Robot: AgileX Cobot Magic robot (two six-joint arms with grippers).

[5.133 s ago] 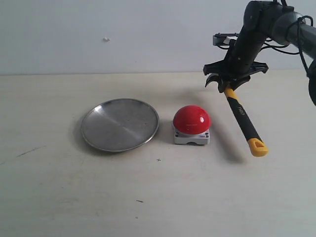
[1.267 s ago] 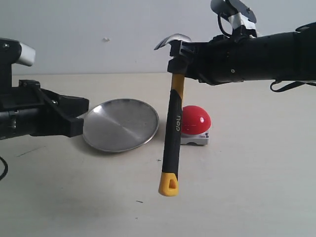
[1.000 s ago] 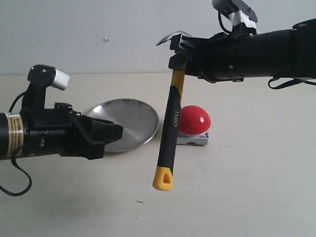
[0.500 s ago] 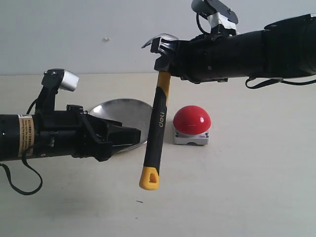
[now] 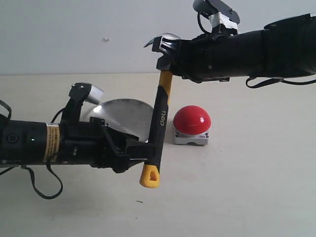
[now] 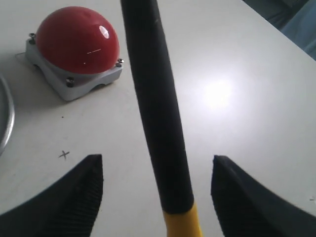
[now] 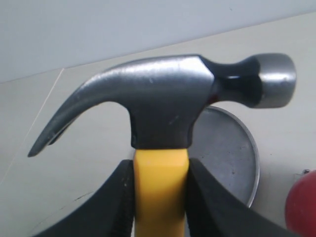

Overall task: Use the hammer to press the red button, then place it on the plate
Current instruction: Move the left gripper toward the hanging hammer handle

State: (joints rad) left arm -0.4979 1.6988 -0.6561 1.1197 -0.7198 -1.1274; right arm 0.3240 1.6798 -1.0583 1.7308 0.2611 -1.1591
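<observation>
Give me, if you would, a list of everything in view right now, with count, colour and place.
hammer: 1; dark metal head, yellow neck, black handle, yellow looped end; hanging head-up in the air, in front of the plate in the exterior view.
red button: 1; glossy red dome on a grey-white base; on the table, right of the plate, apart from it.
plate: 1; silvery metal; on the table, partly hidden by the left arm.
table: 1; pale beige.
wall: 1; pale grey-white, behind the table.
right pincer: 1; black; shut on the hammer's yellow neck.
left pincer: 1; black; open, fingers either side of the lower handle.
</observation>
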